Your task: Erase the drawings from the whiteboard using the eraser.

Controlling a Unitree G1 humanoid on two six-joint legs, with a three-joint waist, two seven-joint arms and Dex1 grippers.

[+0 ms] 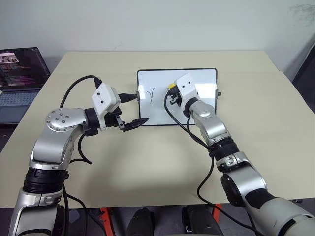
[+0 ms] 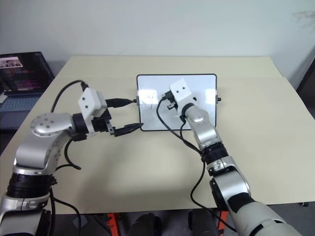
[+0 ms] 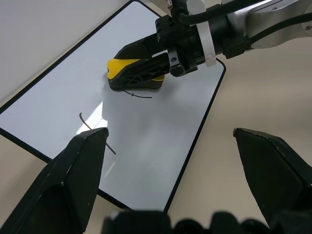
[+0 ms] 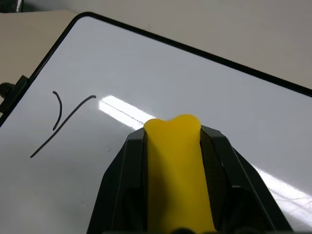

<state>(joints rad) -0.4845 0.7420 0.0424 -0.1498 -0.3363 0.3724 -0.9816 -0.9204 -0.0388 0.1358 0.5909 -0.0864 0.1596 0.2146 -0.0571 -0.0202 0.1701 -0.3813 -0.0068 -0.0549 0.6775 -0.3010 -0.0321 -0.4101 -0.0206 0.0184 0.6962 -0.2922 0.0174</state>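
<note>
1. The small oblong yellow eraser (image 3: 130, 73) with its dark underside sits on the whiteboard (image 1: 202, 78), a small glossy white rectangle with a thin black frame and rounded corners, lying flat on the bench.
2. The right hand (image 3: 146, 68) is clenched on the eraser, one black finger along each long side, the yellow block wedged between them.
3. The left hand (image 1: 134, 125) hangs released, its two fingers spread apart, just beside the board's near left corner; I cannot tell whether it touches the frame.
4. Of the drawings, a thin black Y-like squiggle (image 4: 61, 122) stands on the board's left part, well apart from the eraser, and a short curved stroke (image 3: 138, 95) lies right at the eraser's edge.
5. The eraser looks light and fairly stiff with a softer wiping face; the grip across its long sides seems right, as it keeps the dark face flat to the board.
6. The board is light and its surface glossy, so I judge it may slide under a wipe unless steadied at the frame.
7. The bench (image 1: 147, 167) is a pale beige top, smooth and matte. An open laptop (image 1: 19, 78) sits on the left beyond it, before a plain pale wall.
</note>
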